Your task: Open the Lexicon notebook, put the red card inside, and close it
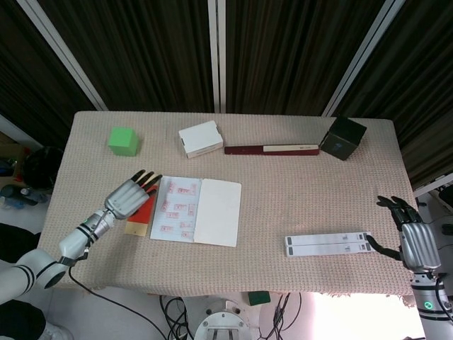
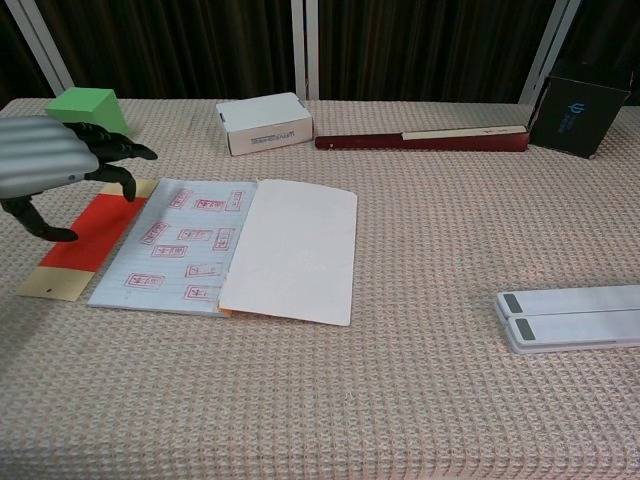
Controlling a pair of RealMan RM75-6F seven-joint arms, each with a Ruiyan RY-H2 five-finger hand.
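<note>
both hands empty: left hand [image 2: 55,172] fingers spread above red card [image 2: 95,231]; right hand [image 1: 413,237] fingers apart.

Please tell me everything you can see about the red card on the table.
The red card is a long, thin strip lying flat on the woven tablecloth, with red middle and tan ends. It lies along the left edge of the open notebook, outside it. The left hand hovers above its far end with fingers spread; whether it touches the card cannot be told.
</note>
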